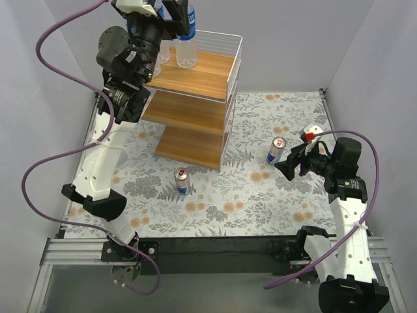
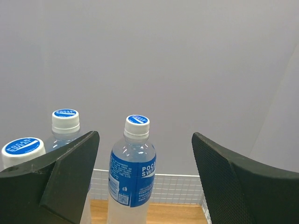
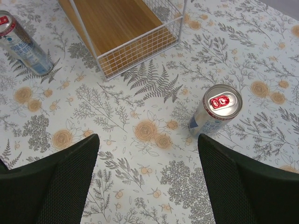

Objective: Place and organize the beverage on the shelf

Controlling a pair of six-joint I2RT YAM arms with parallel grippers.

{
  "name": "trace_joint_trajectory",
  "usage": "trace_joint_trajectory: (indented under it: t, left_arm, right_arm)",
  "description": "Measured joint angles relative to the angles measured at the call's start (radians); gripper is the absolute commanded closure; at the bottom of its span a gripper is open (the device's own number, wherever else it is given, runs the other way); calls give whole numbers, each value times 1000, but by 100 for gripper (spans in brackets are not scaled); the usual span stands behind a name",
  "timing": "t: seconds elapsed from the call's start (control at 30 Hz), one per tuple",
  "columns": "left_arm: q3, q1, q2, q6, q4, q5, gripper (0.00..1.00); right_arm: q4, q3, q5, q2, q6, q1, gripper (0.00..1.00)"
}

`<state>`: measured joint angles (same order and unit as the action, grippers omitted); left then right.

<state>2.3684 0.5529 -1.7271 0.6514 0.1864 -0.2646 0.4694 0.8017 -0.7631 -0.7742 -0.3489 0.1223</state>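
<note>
The shelf (image 1: 208,72) stands at the back centre. A clear bottle with a blue label (image 1: 187,53) stands upright on its top board. In the left wrist view this bottle (image 2: 133,177) is ahead of my open left gripper (image 2: 145,135), in line with the gap and untouched. Two more capped bottles (image 2: 65,122) stand at its left, partly hidden by a finger (image 2: 74,172). My left gripper (image 1: 177,14) hovers over the top tier. One can (image 1: 276,150) stands just left of my open right gripper (image 1: 290,166). In the right wrist view it (image 3: 217,109) is ahead and right of the empty gripper (image 3: 148,140).
A second can (image 1: 182,181) stands on the floral mat in front of the shelf, and shows in the right wrist view (image 3: 23,44) at top left. The shelf's lowest tier (image 3: 126,28) is ahead of the right gripper. Grey walls close in the left, back and right.
</note>
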Motion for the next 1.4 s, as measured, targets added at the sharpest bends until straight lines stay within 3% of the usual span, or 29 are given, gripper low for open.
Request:
trace_joint_trajectory:
  t: [0.5,0.83,1.07,1.17,1.4]
  left_arm:
    - [-245,0,332,19,71,96,20]
    - [-656,0,605,80,237,46,20]
    - [-917,-20,653,186,280,-34,18]
    - [-1004,-118,652,251,304,-13,18]
    - [-1149,-514,668,395,348,111,18]
  right_arm:
    - [126,0,-229,-48,-294,-21,9]
    - [154,0,-226,-97,-392,-109,9]
    - [159,0,-193,-106,-396,-170,9]
    - [159,0,-180,-107,-396,-175,9]
    - [159,0,-161,-101,-396,-177,9]
